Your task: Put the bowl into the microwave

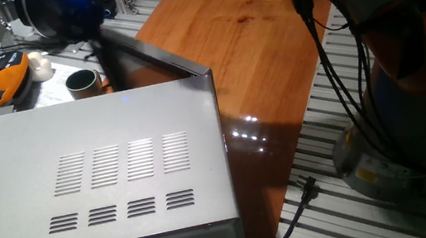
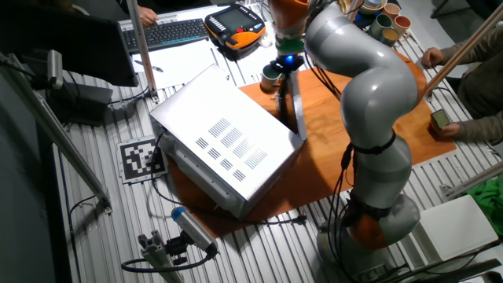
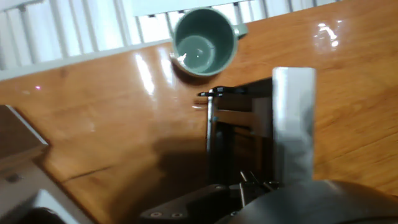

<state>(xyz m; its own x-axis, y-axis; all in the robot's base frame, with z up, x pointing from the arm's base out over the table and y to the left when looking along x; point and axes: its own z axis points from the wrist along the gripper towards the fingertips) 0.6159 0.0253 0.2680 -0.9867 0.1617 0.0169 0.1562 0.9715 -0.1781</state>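
Microwave (image 1: 95, 173) in foreground, mug (image 1: 83, 83) behind, on wooden table (image 1: 260, 37)

Dim, glare-spotted wood — blurred hand view

The arm (image 2: 369, 102) consists of rounded, silver-grey glossy segments with orange joint rings. Black cables (image 1: 338, 60) run along its side. A blue indicator light (image 2: 288, 60) glows near the hand (image 3: 273, 118), which has dark metal fingers.

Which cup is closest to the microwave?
The lone green mug by the microwave door; the colourful cups stand bunched at the table far corner.
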